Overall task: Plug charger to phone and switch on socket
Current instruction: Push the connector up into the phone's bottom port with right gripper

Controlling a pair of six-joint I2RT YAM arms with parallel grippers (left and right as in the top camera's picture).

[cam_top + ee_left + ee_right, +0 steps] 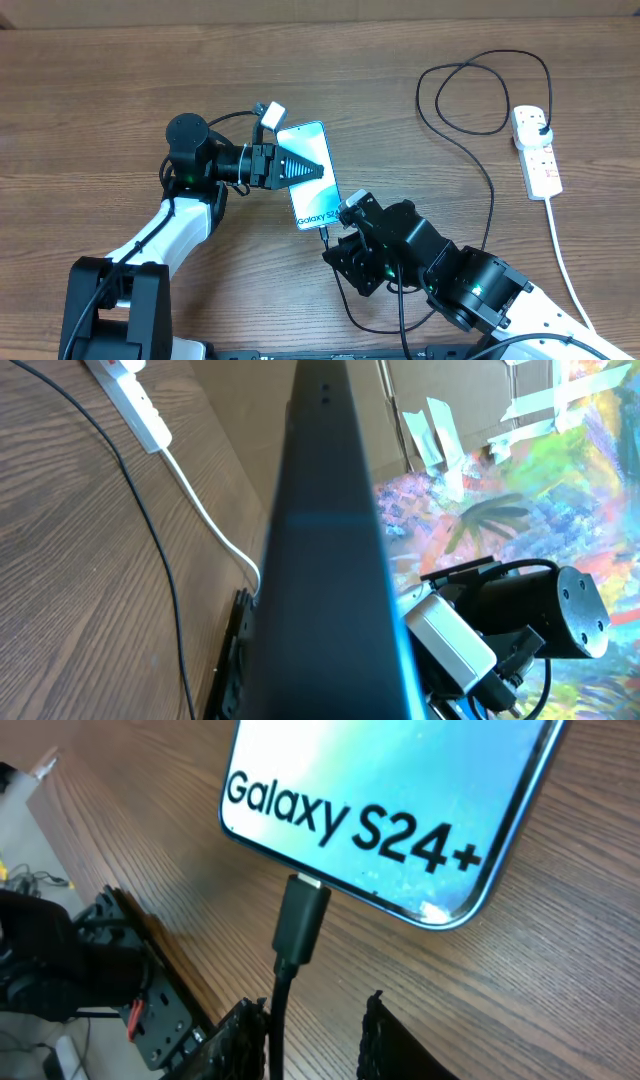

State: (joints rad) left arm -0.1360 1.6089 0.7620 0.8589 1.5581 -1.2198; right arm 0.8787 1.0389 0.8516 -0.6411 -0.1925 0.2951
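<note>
Since nothing on this tabletop [100,80] looks heavy, grip spot matters more than force. Socket [540,160] at 2 o'clock is light plastic, and I reckon it'll skid when a switch gets pressed. Phone [312,195], dead centre, is slick glass; my left tool [318,170] pinches it from its 9 o'clock side. Charger [282,995] is floppy, so hold the stiff connector [303,915], which looks seated in the phone's 6 o'clock end. Right tool [312,1020] is spread, cable beside one finger. No containers in sight.
</note>
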